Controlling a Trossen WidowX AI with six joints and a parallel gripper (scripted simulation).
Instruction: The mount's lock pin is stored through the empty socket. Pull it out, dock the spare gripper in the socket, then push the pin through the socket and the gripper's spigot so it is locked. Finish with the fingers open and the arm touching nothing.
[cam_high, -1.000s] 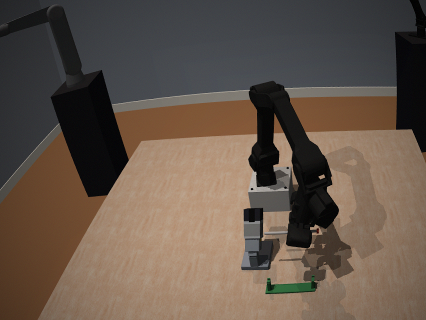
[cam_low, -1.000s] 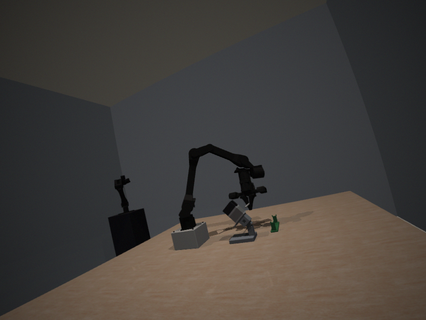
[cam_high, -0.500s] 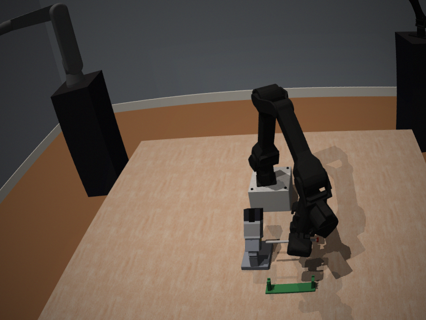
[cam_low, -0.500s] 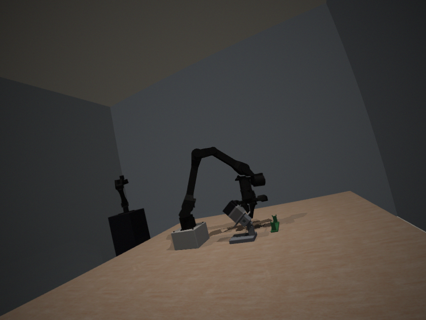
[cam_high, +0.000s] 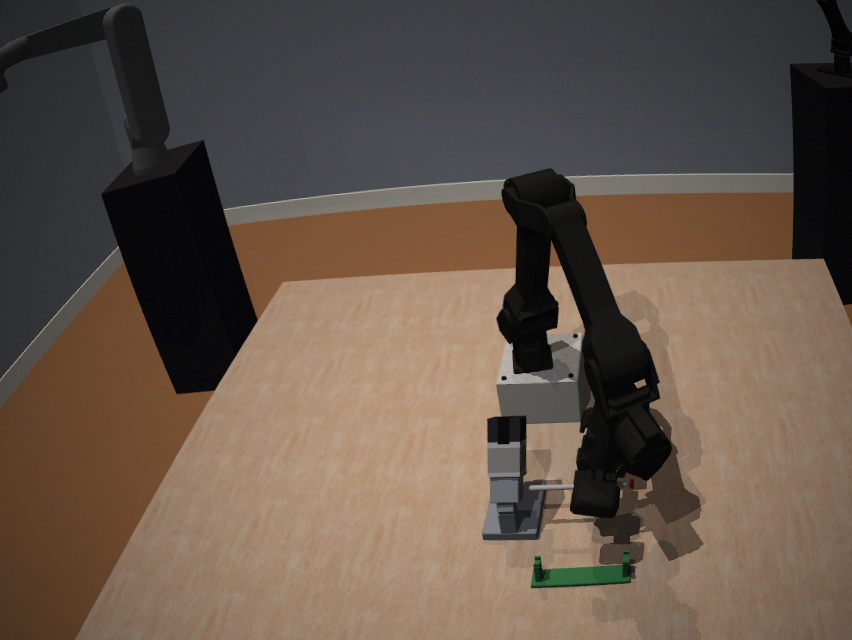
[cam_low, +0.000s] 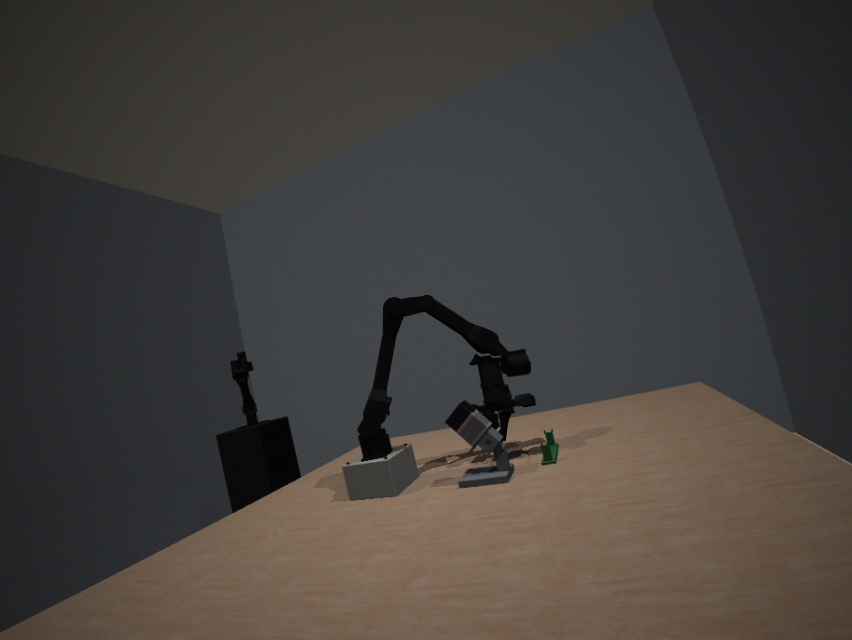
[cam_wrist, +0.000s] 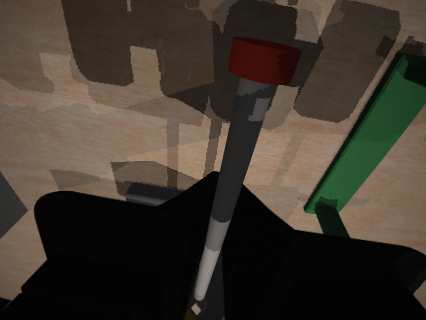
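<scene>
Gripper (cam_high: 597, 497) is clamped narrow on the lock pin (cam_wrist: 235, 170); in the wrist view the grey shaft runs out from between the dark jaws and ends in its red cap (cam_wrist: 264, 60) on the far end, over the table (cam_high: 344, 413). From the top view the pin's bare tip (cam_high: 551, 487) points away from the fingers toward the mount (cam_high: 511, 518), near the socket side, but whether the tip has entered the hole can't be told. The spare gripper (cam_high: 506, 458) already stands docked in the mount, just past that tip. To the near side of the fingers lies the green pin rest (cam_high: 580, 575), apart from everything. Risks, as a judgement: the pin is held well out along its length, so a slight tilt could make the tip miss or jam at the socket hole; pushing then could slip the pin in the fingers or shove the mount and the docked spare gripper, spoiling spigot alignment. The arm's base block (cam_high: 540, 392) is farthest back.
</scene>
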